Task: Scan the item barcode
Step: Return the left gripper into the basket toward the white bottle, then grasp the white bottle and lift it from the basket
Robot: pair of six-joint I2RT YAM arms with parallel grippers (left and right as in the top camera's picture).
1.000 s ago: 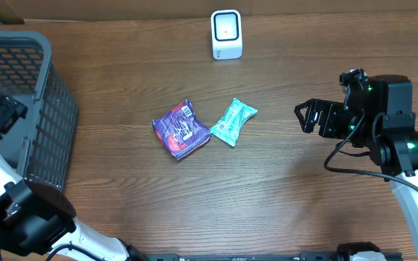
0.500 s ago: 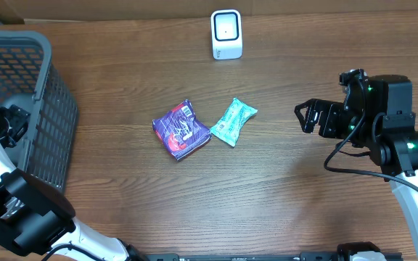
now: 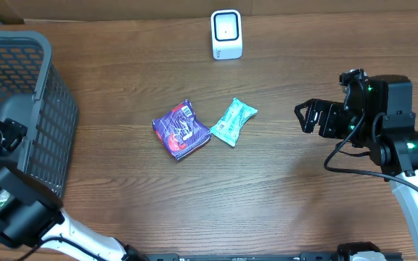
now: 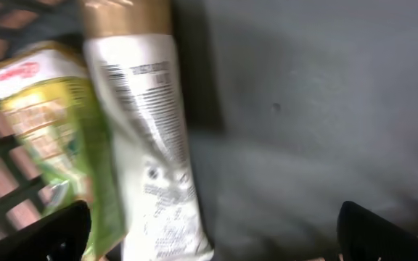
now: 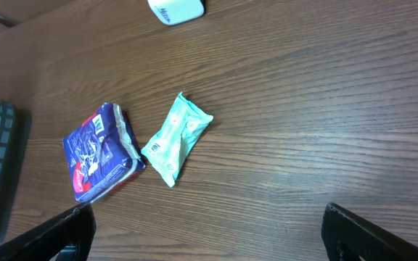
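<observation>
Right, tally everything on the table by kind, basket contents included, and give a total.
Packets: 4 (purple packet, mint-green packet, green packet, white packet)
Barcode scanner: 1
Mesh basket: 1
Total: 6

The worktop [image 3: 267,203] is brown wood with a streaked grain. The scanner [image 3: 226,34] is white with a grey window. One packet [image 3: 181,130] is purple with red and white print; the other packet [image 3: 233,122] is mint green. The basket [image 3: 49,109] is dark grey lattice. Inside it, a pouch [image 4: 151,145] is white with black print and a gold top, and a wrapper [image 4: 49,130] is yellow-green with a red logo. The right claw [image 3: 300,119] is black.
</observation>
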